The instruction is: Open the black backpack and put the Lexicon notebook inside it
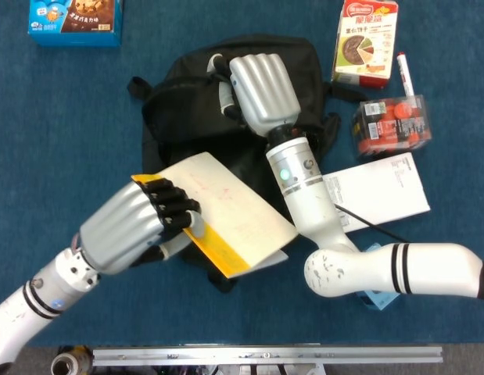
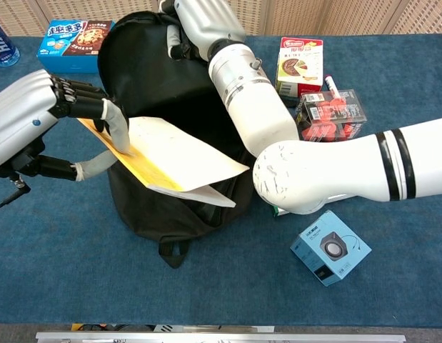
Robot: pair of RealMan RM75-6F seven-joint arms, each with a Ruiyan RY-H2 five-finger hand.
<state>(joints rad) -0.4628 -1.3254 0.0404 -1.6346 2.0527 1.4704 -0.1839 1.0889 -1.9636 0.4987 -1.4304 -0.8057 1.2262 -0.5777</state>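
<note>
The left hand (image 1: 136,223) pinches the notebook (image 1: 226,212) by its yellow edge, holding it tilted over the backpack (image 2: 146,78). The right hand (image 1: 259,90) grips the backpack's upper rim.

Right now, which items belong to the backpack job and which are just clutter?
Job: black fabric backpack; white-and-yellow notebook, held by left hand; right hand gripping the backpack.
Clutter: blue cookie box; red marker; light-blue speaker box; white flat box.
</note>
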